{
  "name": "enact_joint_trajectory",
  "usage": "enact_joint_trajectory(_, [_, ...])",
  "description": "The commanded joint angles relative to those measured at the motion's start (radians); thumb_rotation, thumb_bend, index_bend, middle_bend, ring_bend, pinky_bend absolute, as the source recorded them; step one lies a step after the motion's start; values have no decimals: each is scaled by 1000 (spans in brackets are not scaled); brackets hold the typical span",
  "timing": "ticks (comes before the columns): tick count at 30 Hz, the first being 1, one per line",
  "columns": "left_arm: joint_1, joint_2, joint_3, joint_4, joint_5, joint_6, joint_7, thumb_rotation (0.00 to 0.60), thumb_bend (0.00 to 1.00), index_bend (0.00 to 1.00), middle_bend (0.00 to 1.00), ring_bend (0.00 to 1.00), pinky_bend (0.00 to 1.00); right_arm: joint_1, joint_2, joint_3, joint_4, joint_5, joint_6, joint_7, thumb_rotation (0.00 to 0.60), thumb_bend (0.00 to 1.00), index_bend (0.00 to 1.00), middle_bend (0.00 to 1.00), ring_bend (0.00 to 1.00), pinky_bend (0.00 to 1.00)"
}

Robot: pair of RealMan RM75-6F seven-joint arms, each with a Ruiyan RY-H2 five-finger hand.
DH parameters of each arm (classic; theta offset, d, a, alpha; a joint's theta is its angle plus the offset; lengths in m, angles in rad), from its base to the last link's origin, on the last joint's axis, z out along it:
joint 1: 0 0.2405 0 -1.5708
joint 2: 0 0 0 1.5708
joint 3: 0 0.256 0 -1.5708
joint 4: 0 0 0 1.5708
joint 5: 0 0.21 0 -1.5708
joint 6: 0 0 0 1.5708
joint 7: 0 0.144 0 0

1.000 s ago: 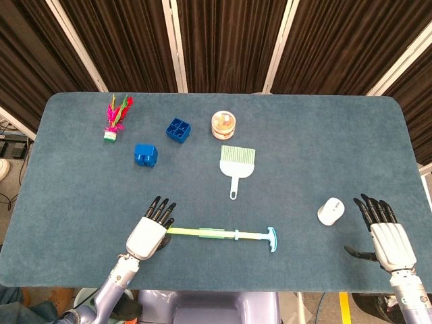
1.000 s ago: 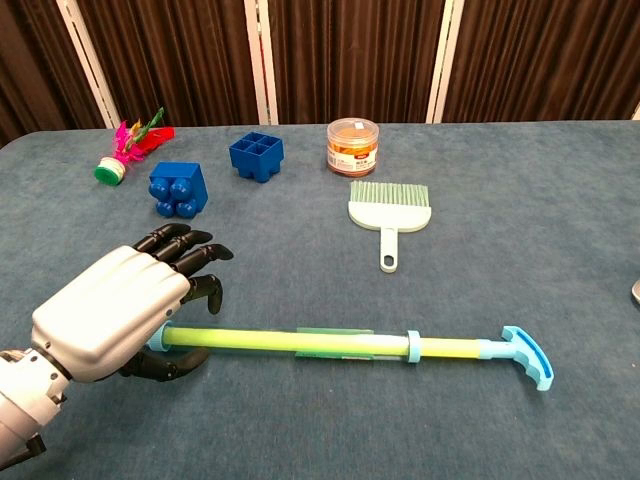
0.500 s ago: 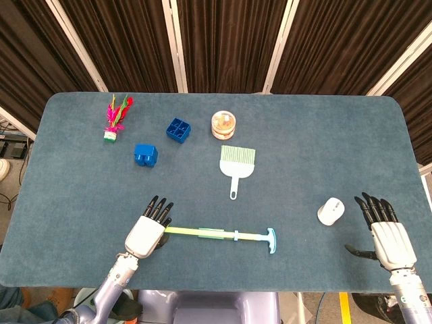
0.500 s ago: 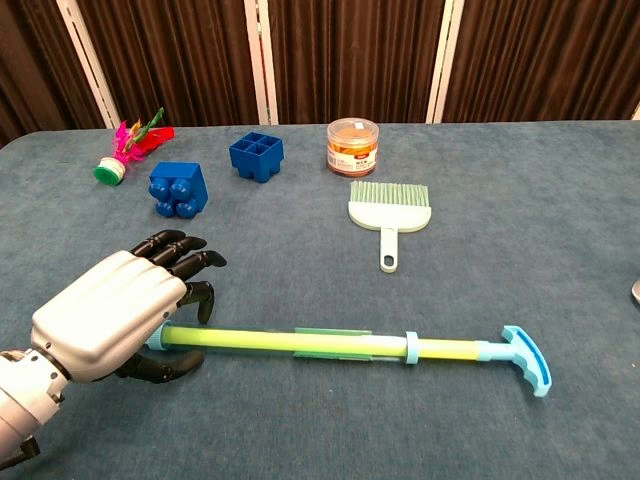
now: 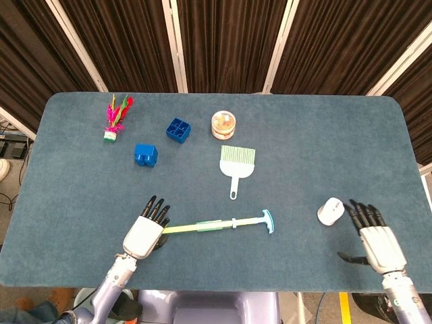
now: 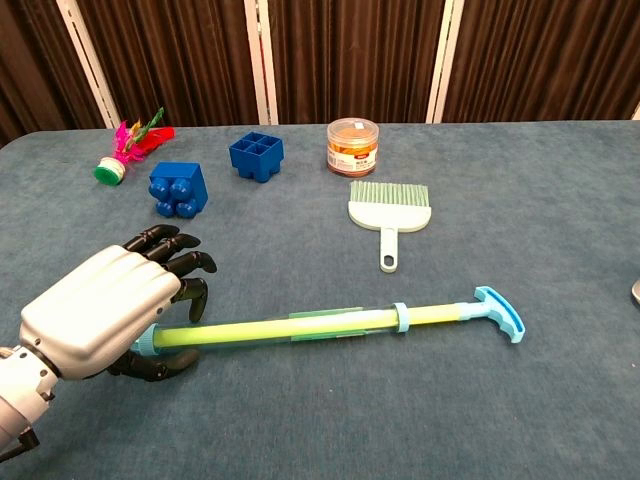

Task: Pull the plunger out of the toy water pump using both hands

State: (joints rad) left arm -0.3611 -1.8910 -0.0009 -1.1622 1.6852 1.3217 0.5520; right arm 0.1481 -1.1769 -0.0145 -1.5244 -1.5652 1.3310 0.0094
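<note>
While left hand (image 6: 105, 310) grips toy water pump (image 6: 300, 328) tube end, right hand (image 5: 378, 243) spread, apart

Yellow-green toy water pump (image 6: 280, 329), blue T-handled plunger (image 6: 497, 313), lying flat, slightly angled

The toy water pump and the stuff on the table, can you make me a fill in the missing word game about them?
1. The toy water pump is gripped by the robot's ____ hand.
2. The T-handle on the pump is colored ____.
3. The two blocks near the feather toy are colored ____.
4. The small brush has its bristles pointing toward the orange ____.

Missing words: left, blue, blue, jar
</note>
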Motion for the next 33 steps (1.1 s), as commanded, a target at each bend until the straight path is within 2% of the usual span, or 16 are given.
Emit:
enact_joint_trajectory(1, [-4, 12, 8, -20, 10, 7, -1, 600, 564, 632, 202, 93, 72, 11, -69, -12, 60, -39, 7, -11, 600, 191, 37, 0, 0, 0])
enact_joint_trajectory(3, [-7, 18, 12, -31, 16, 9, -1, 600, 564, 635, 204, 93, 73, 9, -129, -13, 118, -71, 40, -16, 600, 210, 107, 0, 0, 0])
enact_joint_trajectory(6, [-14, 32, 22, -54, 23, 1, -2, 600, 563, 638, 205, 94, 73, 5, -219, -22, 209, -130, 98, -17, 600, 301, 197, 0, 0, 0])
enact_joint_trajectory(11, [-20, 37, 25, -61, 30, 0, 6, 600, 564, 642, 210, 96, 72, 1, -262, -23, 249, -157, 138, -7, 600, 388, 269, 0, 0, 0])
enact_joint_trajectory(13, [-24, 35, 26, -61, 34, -2, 6, 600, 564, 642, 225, 125, 72, 2, -288, -19, 257, -158, 143, -19, 600, 388, 277, 0, 0, 0])
enact_joint_trajectory(16, [-31, 29, 28, -55, 35, -10, -1, 600, 564, 645, 246, 161, 72, 20, -314, -6, 237, -125, 92, -56, 600, 388, 295, 0, 0, 0])
enact_joint_trajectory(21, [-41, 14, 31, -41, 39, -19, -19, 600, 564, 648, 249, 161, 73, 55, -358, 5, 221, -109, 21, -180, 600, 376, 297, 0, 0, 0])
enact_joint_trajectory(23, [-48, 2, 33, -39, 41, -26, -22, 600, 564, 648, 249, 161, 72, 63, -385, 25, 206, -73, -8, -256, 600, 376, 296, 0, 0, 0])
enact_joint_trajectory(33, [-64, -37, 41, -10, 58, -25, -44, 600, 563, 648, 258, 161, 72, 85, -421, 37, 148, -29, -45, -357, 600, 370, 293, 0, 0, 0])
